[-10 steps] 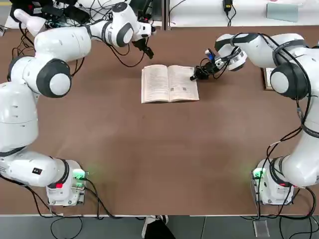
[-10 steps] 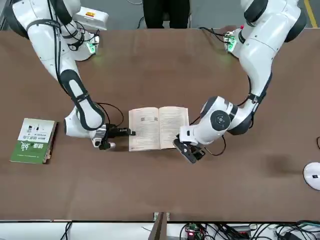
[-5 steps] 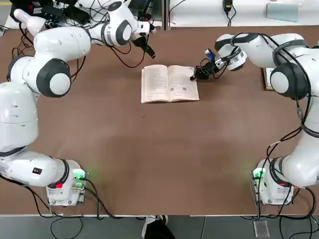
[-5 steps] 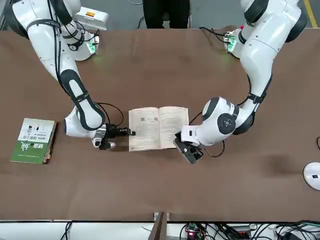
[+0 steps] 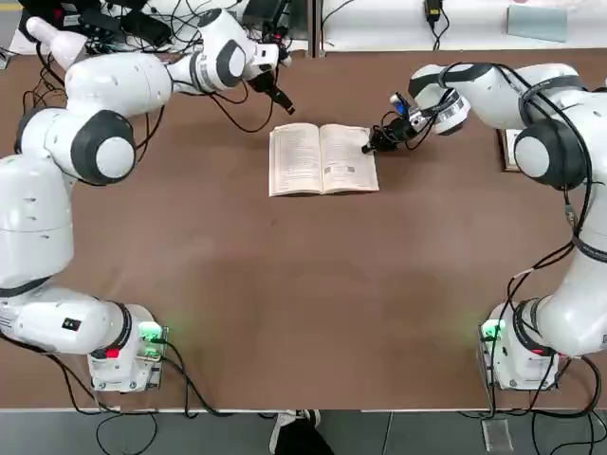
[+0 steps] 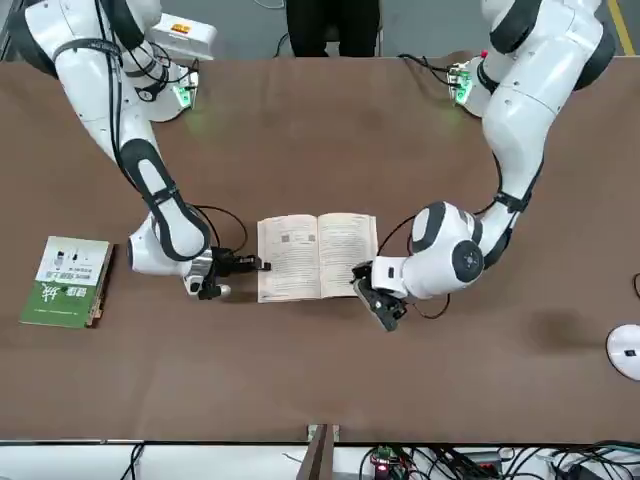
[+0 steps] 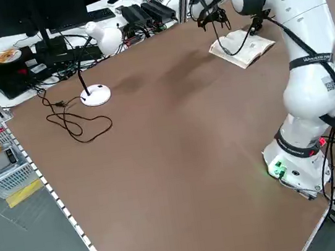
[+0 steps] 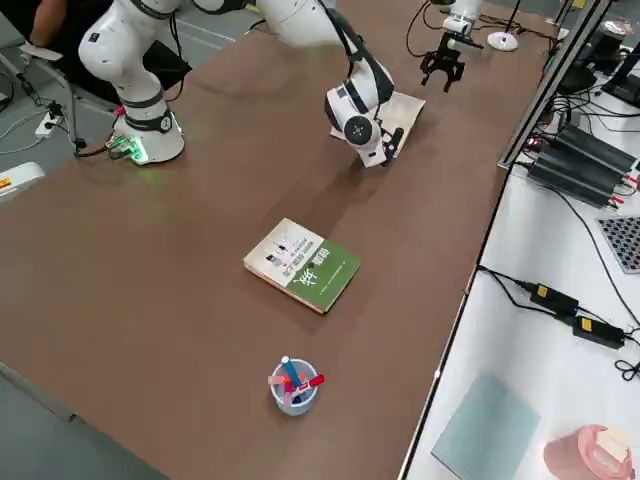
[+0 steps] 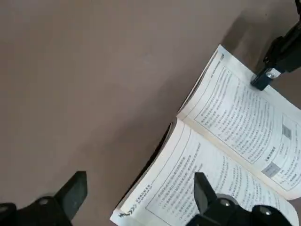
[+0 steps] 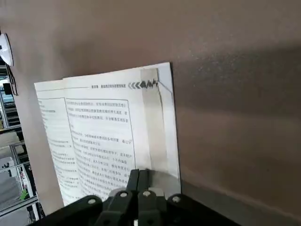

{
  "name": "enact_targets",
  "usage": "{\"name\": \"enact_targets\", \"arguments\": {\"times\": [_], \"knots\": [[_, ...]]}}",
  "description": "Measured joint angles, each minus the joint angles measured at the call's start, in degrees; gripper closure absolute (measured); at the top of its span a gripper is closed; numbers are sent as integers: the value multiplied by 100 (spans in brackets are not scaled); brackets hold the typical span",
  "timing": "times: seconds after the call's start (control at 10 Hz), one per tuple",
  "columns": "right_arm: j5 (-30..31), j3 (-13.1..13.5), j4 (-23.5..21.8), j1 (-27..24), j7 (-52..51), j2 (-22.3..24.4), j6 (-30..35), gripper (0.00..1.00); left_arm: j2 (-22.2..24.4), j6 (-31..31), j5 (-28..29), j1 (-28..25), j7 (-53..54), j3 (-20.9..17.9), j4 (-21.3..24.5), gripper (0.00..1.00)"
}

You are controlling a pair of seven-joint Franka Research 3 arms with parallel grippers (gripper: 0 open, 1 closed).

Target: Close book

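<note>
The right gripper (image 5: 369, 147), fingers pressed together, pins the thin white-paged open book (image 5: 323, 158); the wide-open left gripper (image 5: 276, 97) hovering beside its far corner may push it away.

Book (image 5: 323, 159) cover hidden — facing table.

Left wrist turned beside the open book.
The left gripper (image 5: 280, 100) now sits rotated from before, nearer the book (image 5: 322, 159) corner.
</note>
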State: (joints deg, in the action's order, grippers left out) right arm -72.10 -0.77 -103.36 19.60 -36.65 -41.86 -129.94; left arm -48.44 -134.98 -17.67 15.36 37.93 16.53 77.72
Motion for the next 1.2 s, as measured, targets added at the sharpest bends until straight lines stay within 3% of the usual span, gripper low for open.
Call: {"name": "enact_targets", "arguments": {"times": [0.4,0.8,1.2], "knots": [[0,1,0,0,0,0,2,99,-144,-8,-107,-57,200,2,-92,0],[-1,1,0,0,0,0,2,99,-317,-18,-778,-46,378,22,-276,0],[-1,1,0,0,0,0,2,99,-417,-20,-1101,-36,384,61,-342,0]]}}
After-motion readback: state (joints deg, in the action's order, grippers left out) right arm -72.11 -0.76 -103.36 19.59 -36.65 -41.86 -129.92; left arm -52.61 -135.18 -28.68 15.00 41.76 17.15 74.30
